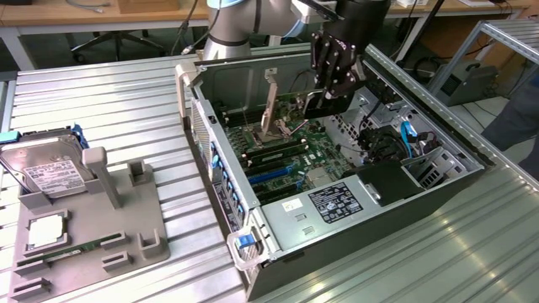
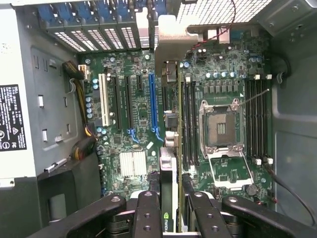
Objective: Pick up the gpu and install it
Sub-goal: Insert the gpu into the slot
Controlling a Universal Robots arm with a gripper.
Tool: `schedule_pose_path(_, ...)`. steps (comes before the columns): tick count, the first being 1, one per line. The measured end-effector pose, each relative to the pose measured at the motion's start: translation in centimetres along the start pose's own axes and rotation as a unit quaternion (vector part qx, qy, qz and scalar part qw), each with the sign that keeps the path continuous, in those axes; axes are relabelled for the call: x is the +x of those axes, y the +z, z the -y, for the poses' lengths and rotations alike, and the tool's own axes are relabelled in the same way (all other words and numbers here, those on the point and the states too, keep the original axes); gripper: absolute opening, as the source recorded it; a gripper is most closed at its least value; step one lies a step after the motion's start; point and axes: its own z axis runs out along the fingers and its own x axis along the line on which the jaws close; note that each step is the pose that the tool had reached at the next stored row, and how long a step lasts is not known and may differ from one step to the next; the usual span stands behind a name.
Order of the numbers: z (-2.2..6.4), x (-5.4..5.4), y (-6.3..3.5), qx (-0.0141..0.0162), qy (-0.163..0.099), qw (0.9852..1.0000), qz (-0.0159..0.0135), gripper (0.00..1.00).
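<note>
Gripping one gpu [image 2: 168, 171], one end effector [image 2: 174, 206]

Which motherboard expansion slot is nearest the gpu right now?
The long blue slot, beside the gpu gripped in the hand; the white slot and black slots lie farther away.

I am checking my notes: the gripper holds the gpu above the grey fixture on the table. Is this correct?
Not quite. The gripper holds the gpu above the motherboard inside the open computer case, not above the grey fixture. The wrist view shows it.
</note>
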Motion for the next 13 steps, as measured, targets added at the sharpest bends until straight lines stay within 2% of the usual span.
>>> schedule_pose_path(8, -0.15, 0.0, 1.11, 0.0009, -0.004, 1.0, 0.0, 0.27)
schedule_pose_path(13, -0.17, 0.0, 1.28, 0.001, -0.005, 1.0, 0.0, 0.27)
